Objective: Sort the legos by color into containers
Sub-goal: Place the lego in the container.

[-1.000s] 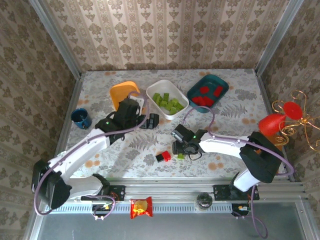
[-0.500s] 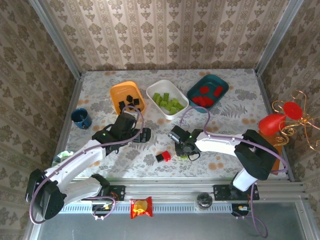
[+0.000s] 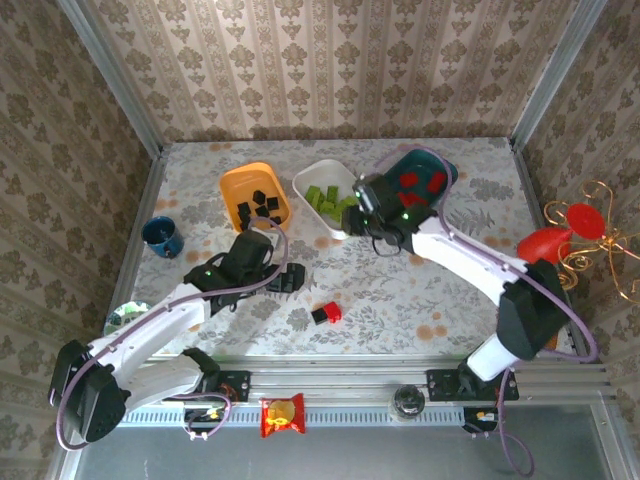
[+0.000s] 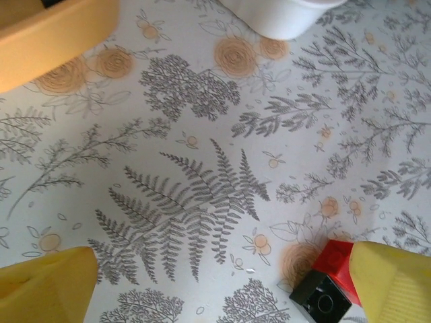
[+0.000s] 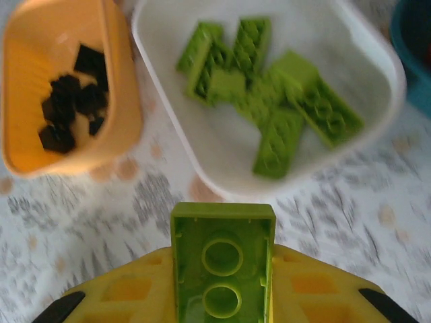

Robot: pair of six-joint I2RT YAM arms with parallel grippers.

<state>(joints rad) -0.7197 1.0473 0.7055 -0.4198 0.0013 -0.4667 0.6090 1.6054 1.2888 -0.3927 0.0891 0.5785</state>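
Right wrist: right tool [image 5: 223, 303] pinches a lime green lego [image 5: 223, 256] near the white tub [image 5: 337, 47]; left tool [image 4: 222, 289] spread open.

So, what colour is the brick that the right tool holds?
The brick is lime green; the right wrist view shows it best.

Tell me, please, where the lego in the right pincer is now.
In the right wrist view the green lego is clamped in the right pincer, just short of the white tub, orange tub to the left.
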